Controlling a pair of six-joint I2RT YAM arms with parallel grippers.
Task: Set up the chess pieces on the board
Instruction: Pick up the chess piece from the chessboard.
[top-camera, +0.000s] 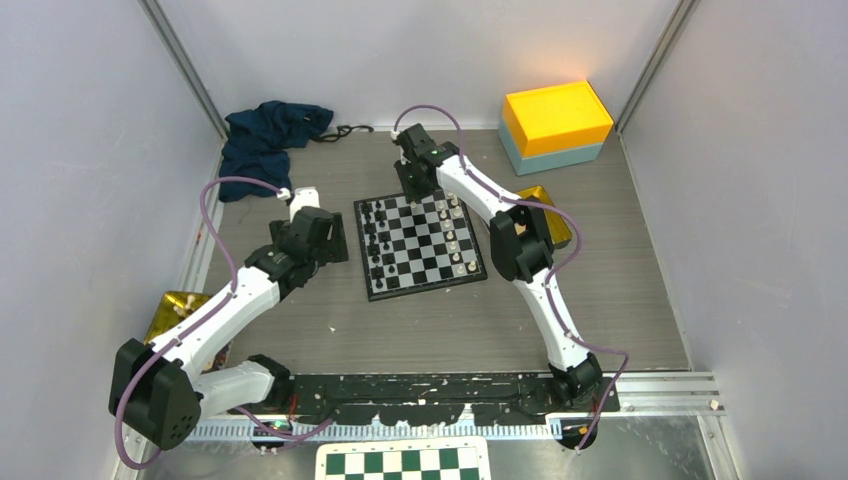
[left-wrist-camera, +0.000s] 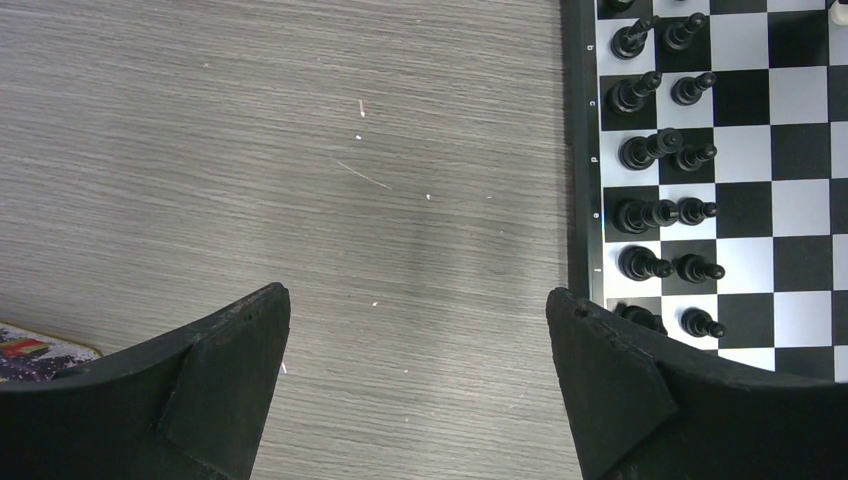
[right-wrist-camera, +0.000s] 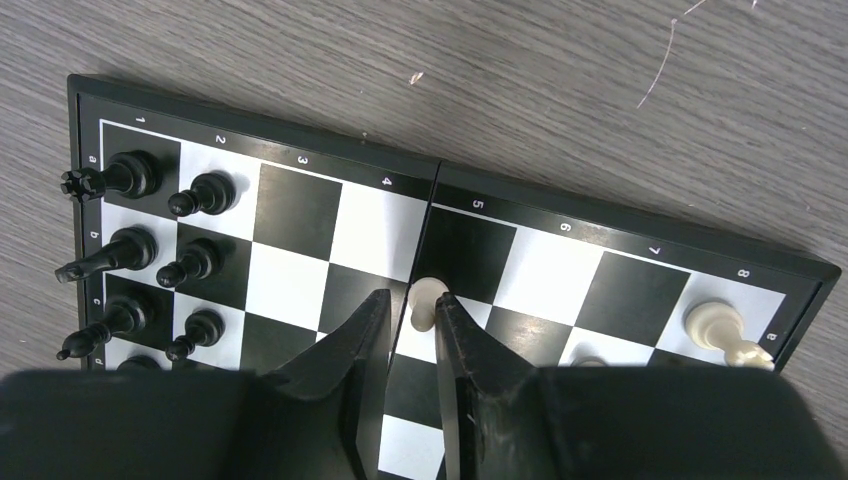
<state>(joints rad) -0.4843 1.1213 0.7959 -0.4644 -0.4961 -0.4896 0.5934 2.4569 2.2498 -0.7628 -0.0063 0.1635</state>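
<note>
The board (top-camera: 415, 246) lies mid-table. Black chess pieces (top-camera: 377, 240) fill its two left columns; white chess pieces (top-camera: 455, 235) stand on its right side. My right gripper (top-camera: 413, 185) hangs over the board's far edge. In the right wrist view its fingers (right-wrist-camera: 410, 297) are nearly together, with a white pawn (right-wrist-camera: 425, 300) between the tips over the board's middle seam. A white rook (right-wrist-camera: 715, 325) stands in the corner. My left gripper (top-camera: 330, 240) is open and empty over bare table just left of the board (left-wrist-camera: 578, 150), near the black pieces (left-wrist-camera: 650, 150).
A yellow box on a teal box (top-camera: 555, 115) stands far right. A dark blue cloth (top-camera: 270, 135) lies far left. Gold trays lie at the left (top-camera: 180, 310) and under the right arm (top-camera: 545, 200). A green-and-white checkered panel (top-camera: 405, 462) lies beyond the near edge.
</note>
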